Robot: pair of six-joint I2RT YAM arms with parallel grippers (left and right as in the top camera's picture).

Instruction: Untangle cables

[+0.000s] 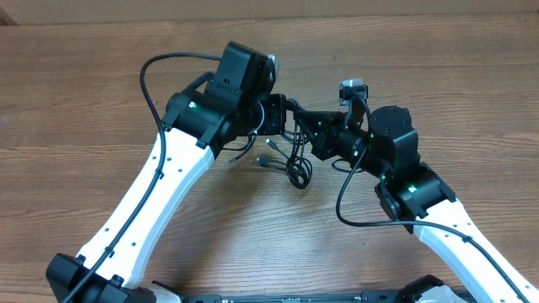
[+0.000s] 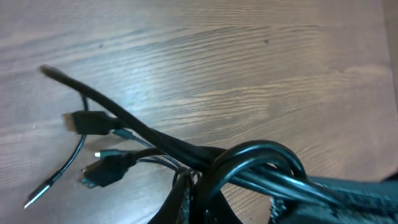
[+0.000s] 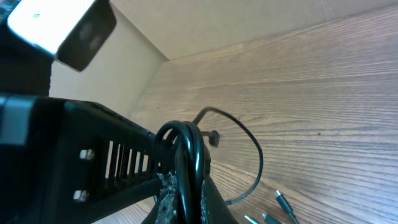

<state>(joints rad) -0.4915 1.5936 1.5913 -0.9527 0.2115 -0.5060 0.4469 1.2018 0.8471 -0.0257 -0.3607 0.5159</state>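
The cables [image 1: 296, 164] are a bunch of thin black cords held up between both arms over the middle of the table, with loops hanging down. My left gripper [image 1: 285, 112] is shut on the bunch from the left, and my right gripper [image 1: 305, 126] is shut on it from the right, almost touching the left one. In the left wrist view the cables [image 2: 249, 158] arch over my left gripper [image 2: 200, 194], and plug ends [image 2: 87, 121] dangle to the left. In the right wrist view a loop of cables [image 3: 186, 146] rises between the fingers of my right gripper [image 3: 189, 199].
Loose plug ends [image 1: 265, 160] hang over the wooden table [image 1: 421, 76] below the left gripper. More plugs [image 3: 283, 202] show at the lower right of the right wrist view. The left gripper's black body [image 3: 93, 162] fills that view's left side.
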